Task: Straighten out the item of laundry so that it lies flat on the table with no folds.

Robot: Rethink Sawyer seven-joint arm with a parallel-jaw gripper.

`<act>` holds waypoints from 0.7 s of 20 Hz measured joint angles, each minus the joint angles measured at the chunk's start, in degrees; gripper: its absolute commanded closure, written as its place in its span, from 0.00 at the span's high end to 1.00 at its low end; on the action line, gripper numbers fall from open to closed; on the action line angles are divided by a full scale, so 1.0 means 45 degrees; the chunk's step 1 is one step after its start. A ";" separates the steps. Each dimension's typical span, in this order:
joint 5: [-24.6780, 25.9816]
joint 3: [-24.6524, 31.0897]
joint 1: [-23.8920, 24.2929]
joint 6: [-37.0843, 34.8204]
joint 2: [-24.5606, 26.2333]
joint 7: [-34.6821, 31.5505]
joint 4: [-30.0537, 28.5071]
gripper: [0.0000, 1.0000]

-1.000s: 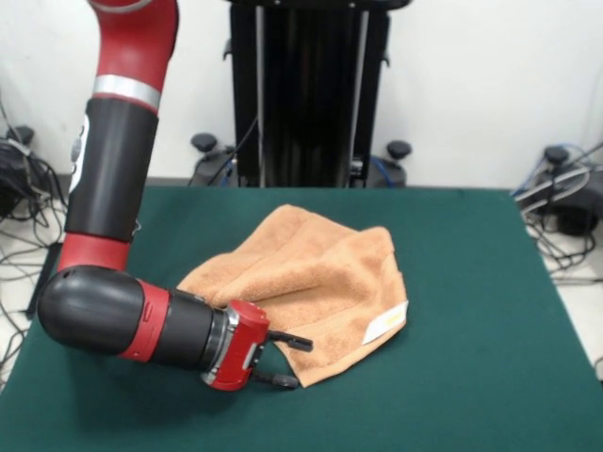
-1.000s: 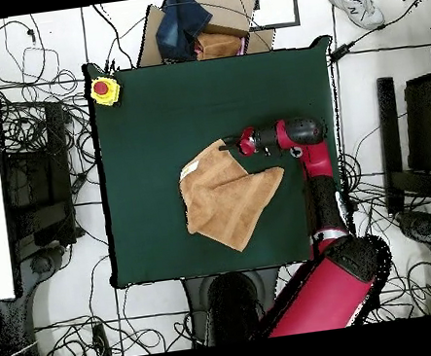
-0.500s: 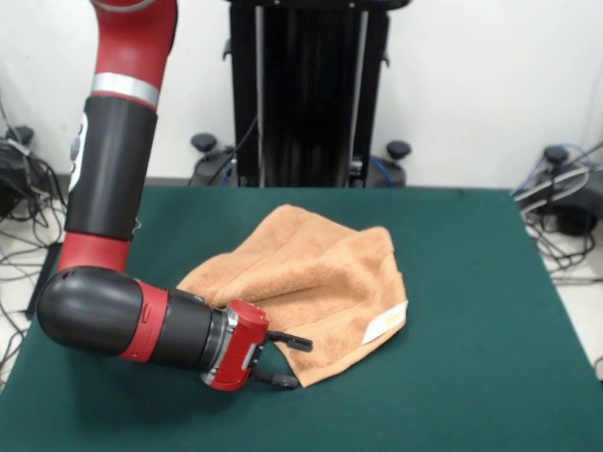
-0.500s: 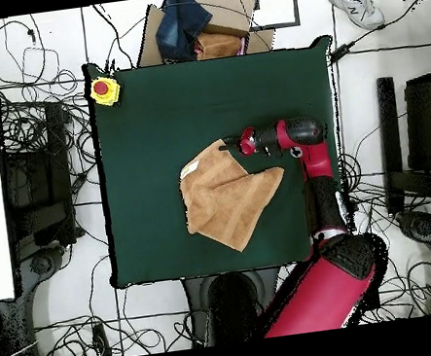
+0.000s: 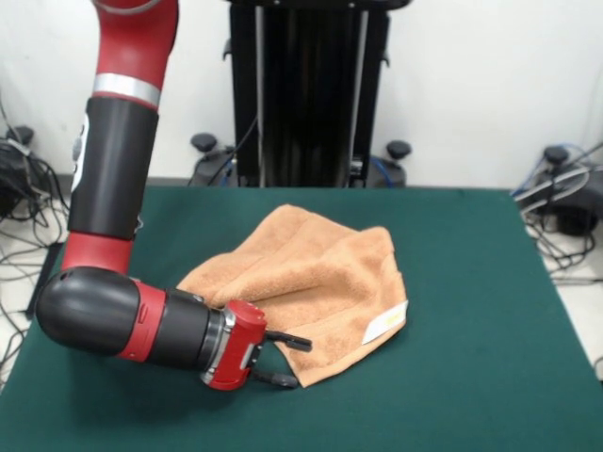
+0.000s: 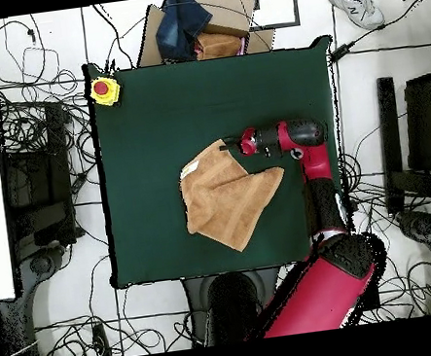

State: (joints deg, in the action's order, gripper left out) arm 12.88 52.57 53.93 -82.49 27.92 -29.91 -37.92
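The peach-orange towel [image 5: 316, 282] lies crumpled and folded over itself near the middle of the green table [image 5: 480, 358]. Its white label [image 5: 386, 325] is at the near right edge. In the overhead view the towel [image 6: 227, 196] shows as an uneven folded shape with the label [image 6: 190, 169] at its left corner. My gripper [image 5: 292, 363] lies low and sideways at the towel's near left corner. It is open, with one finger [image 5: 294, 343] over the cloth and the other at the cloth's edge just above the table. In the overhead view the gripper [image 6: 228, 145] is at the towel's upper edge.
A yellow box with a red button [image 6: 104, 89] sits on a table corner. A cardboard box with clothes [image 6: 195, 27] stands beyond the table's edge. The black pedestal [image 5: 311, 94] is behind the table. A person's shoe [image 6: 359, 5] shows at the top right.
The arm has shifted only very slightly. The towel has not moved and the gripper stays open at its corner.
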 measured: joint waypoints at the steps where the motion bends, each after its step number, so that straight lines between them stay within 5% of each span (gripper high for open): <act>1: -0.0037 -0.0013 0.0004 0.0005 0.0009 0.0000 -0.0002 1.00; 14: -0.0314 -0.0235 -0.0483 -0.0598 0.0021 0.0000 0.0721 1.00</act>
State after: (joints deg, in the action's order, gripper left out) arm 11.47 51.51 51.75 -85.18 28.02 -29.91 -34.68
